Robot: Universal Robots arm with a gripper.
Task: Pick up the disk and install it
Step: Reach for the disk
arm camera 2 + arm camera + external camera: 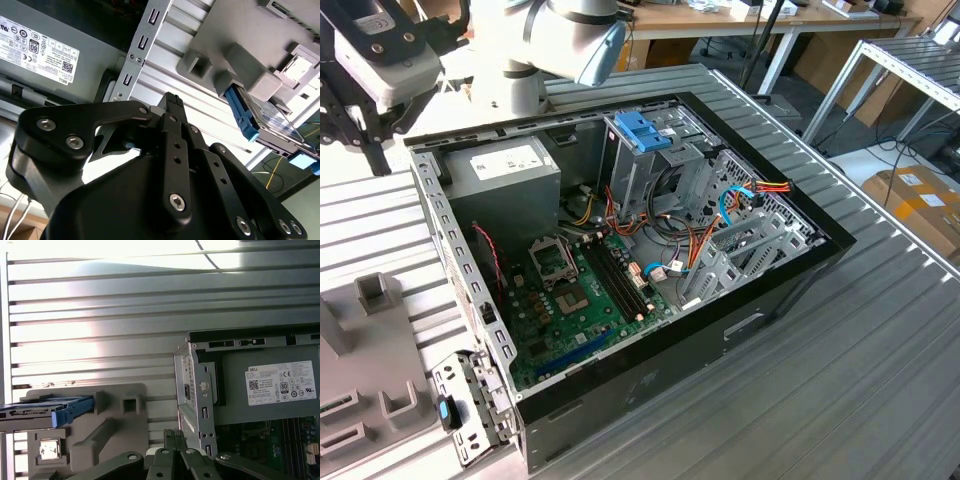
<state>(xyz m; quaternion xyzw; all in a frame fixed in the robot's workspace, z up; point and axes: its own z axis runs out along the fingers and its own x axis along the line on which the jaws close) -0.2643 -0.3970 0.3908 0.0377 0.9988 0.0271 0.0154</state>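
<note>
My own black linkages crowd the front of both wrist views, and my gripper [173, 434] has its two fingertips pressed together with nothing between them. In the second wrist view the gripper [172, 101] shows the same way, fingers flat against each other. The disk [47, 412] sits in a grey fixture [107, 432] on the ribbed metal table [100, 315], with its light-blue rail [72, 410] along the edge that faces me. It is well apart from my fingertips, and I touch neither the disk nor the fixture. In the second wrist view the disk [265, 117] shows lower in the frame than the fixture's raised grey blocks. My fingertips hang over the table between the fixture and the corner of the open computer case [200, 390], close to that corner. In the exterior view the case [780, 280] lies open on the table, its power supply [505, 175] at the end nearest my gripper [375, 150]
</note>
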